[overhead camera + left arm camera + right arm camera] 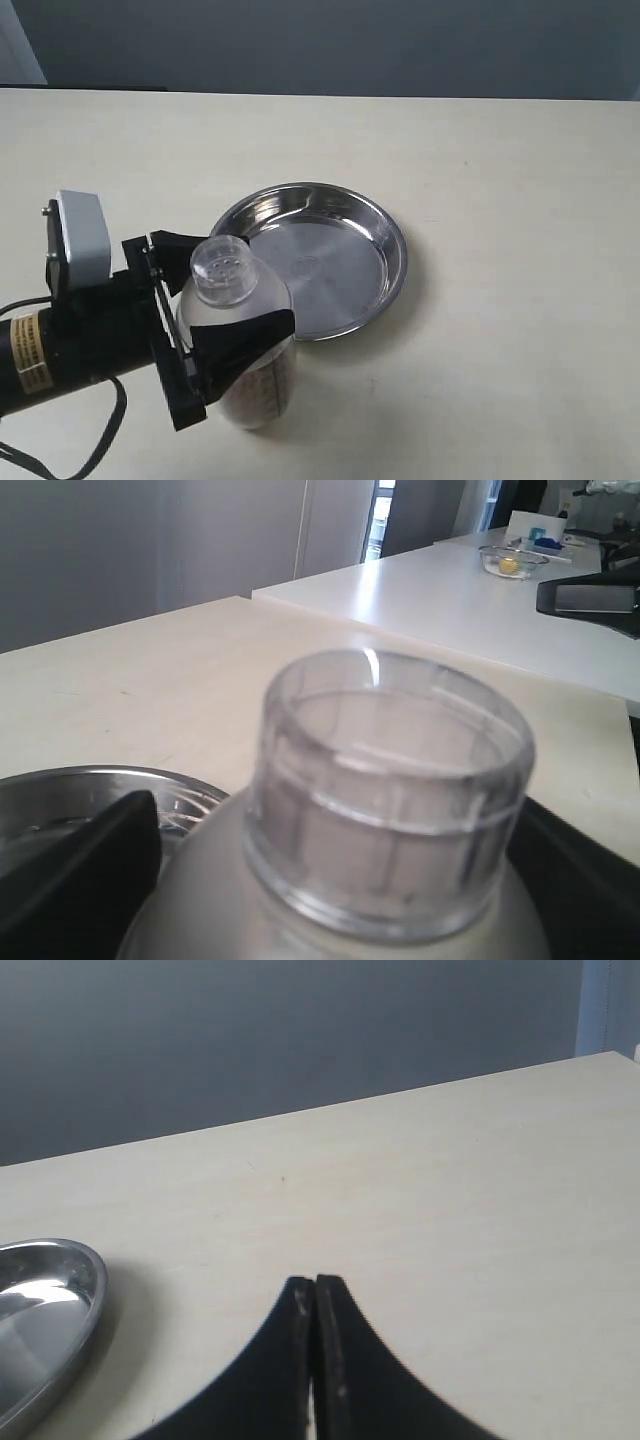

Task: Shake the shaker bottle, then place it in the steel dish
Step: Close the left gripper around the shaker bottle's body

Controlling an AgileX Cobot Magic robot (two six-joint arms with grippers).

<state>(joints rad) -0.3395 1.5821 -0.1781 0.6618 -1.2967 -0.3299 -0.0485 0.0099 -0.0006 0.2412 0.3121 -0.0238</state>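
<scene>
The shaker bottle [245, 340], clear with a frosted shoulder and brownish grains low inside, stands about upright just in front and left of the steel dish [345, 290]. My left gripper [247, 284] is open around the shaker bottle, one black finger on each side of its shoulder. In the left wrist view the perforated cap [390, 790] fills the middle, with the black fingers [80, 870] beside it and the dish rim [70, 778] behind. My right gripper [315, 1288] is shut on nothing, well above the table, with the dish [40, 1300] off to one side. It is outside the exterior view.
The cream table [500, 180] runs back to a dark wall [330, 40]. A second white table [450, 600] with a small bowl [512, 560] shows beyond, in the left wrist view. The steel dish holds nothing.
</scene>
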